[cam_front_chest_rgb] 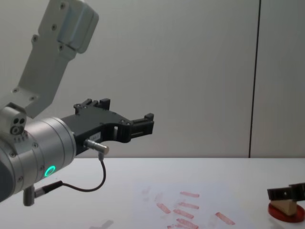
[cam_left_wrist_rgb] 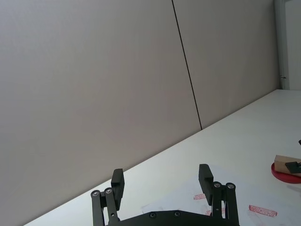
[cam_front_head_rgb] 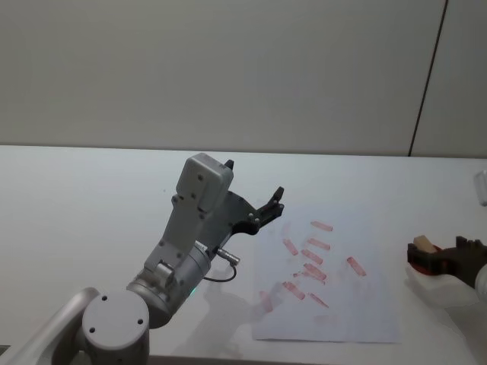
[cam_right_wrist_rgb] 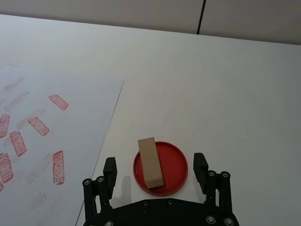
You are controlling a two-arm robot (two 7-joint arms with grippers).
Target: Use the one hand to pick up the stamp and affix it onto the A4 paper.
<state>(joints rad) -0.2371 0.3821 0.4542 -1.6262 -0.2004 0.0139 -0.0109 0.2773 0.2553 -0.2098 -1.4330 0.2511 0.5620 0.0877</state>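
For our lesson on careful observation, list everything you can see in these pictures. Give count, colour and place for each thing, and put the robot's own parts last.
Table: one, white, under everything.
Wall: one, grey with a dark seam, behind the table.
Paper: one, white, flat on the table.
Marks: several, red-pink, on the paper.
Pad: one, red and round, on the table to the right of the paper.
Stamp: one, tan wood, lying on the pad.
Left tool: one, black, open, raised above the table by the paper's left edge.
Right tool: one, black, open, fingers on either side of the pad.
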